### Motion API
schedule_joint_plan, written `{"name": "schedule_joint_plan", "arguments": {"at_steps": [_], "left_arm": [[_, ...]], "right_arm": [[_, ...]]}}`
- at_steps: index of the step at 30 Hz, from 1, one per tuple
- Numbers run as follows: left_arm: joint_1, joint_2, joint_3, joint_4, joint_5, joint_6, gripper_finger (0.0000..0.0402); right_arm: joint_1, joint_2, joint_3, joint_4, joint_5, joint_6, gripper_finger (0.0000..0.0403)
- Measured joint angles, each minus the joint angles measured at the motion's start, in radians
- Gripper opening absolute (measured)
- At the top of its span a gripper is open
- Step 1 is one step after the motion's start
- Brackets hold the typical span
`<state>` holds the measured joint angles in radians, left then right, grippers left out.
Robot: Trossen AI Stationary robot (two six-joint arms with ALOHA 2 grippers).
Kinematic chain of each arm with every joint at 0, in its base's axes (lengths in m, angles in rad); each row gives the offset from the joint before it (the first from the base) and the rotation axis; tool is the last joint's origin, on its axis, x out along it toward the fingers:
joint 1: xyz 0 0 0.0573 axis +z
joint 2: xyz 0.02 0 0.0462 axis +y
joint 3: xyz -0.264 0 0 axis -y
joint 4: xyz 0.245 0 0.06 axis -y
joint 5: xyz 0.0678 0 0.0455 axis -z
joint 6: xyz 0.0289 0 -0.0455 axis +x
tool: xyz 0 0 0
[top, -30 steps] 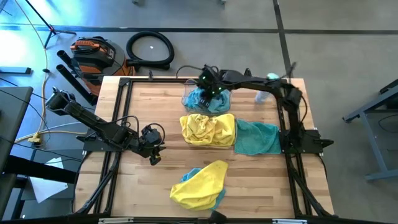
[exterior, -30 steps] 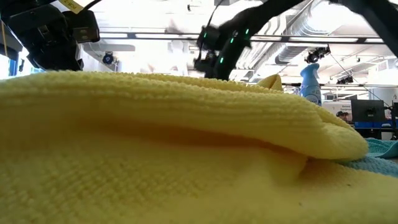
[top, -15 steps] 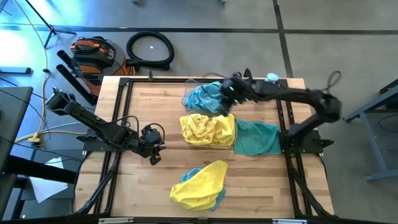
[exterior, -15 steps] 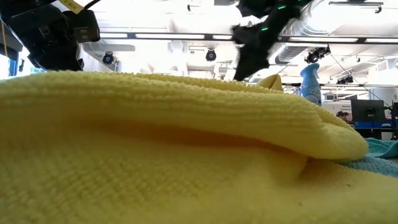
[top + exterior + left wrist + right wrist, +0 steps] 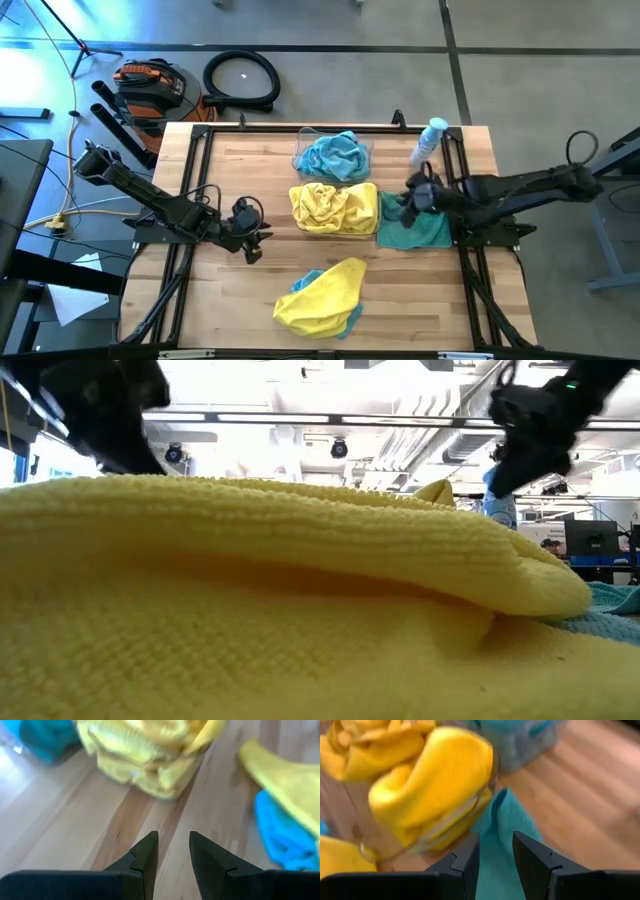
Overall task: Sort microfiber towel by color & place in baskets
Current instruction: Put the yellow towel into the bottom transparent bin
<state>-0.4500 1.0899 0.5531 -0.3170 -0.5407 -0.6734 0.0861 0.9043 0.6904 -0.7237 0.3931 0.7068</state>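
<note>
A clear basket (image 5: pixel 299 152) at the far middle holds a teal towel (image 5: pixel 334 156). A second basket (image 5: pixel 367 847) just nearer holds crumpled yellow towels (image 5: pixel 334 208). A loose teal towel (image 5: pixel 420 232) lies flat on the table to its right. A yellow towel (image 5: pixel 325 292) lies over another teal one (image 5: pixel 300 283) near the front edge. My right gripper (image 5: pixel 408 206) is open and empty, hovering over the loose teal towel's left edge (image 5: pixel 502 820). My left gripper (image 5: pixel 254 241) is open and empty above bare wood, left of the yellow basket.
A clear spray bottle (image 5: pixel 428 142) with a blue cap stands at the far right of the table. The near yellow towel (image 5: pixel 300 610) fills most of the low view. Bare wood (image 5: pixel 240 170) lies on the table's left half.
My right gripper has swung from over the far basket toward the table's right and near side, and now stands higher over the loose teal towel. The teal towel stays heaped in the far basket. My left gripper has shifted slightly toward the right.
</note>
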Motion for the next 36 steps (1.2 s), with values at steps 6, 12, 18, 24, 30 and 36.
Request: {"name": "schedule_joint_plan", "arguments": {"at_steps": [6, 12, 18, 24, 30, 36], "left_arm": [[-0.01, 0.082, 0.152, 0.004, -0.013, 0.094, 0.0101], [-0.01, 0.295, 0.402, -0.054, -0.005, 0.205, 0.0101], [-0.021, 0.536, 0.65, -0.202, 0.069, 0.198, 0.0101], [-0.039, 0.738, 0.816, -0.28, 0.176, 0.195, 0.0101], [-0.036, 0.878, 0.882, -0.288, 0.312, 0.187, 0.0101], [-0.033, 0.967, 0.889, -0.288, 0.38, 0.177, 0.0101]], "right_arm": [[0.148, -0.055, -0.116, -0.005, 0.083, 0.182, 0.0113], [0.233, -0.037, -0.176, -0.006, 0.148, 0.312, 0.0113], [0.291, -0.012, -0.199, -0.014, 0.168, 0.401, 0.0113], [0.352, 0.042, -0.199, -0.007, 0.236, 0.445, 0.0113], [0.376, 0.056, -0.199, 0.008, 0.244, 0.441, 0.0113], [0.375, 0.056, -0.199, 0.026, 0.238, 0.439, 0.0113]]}}
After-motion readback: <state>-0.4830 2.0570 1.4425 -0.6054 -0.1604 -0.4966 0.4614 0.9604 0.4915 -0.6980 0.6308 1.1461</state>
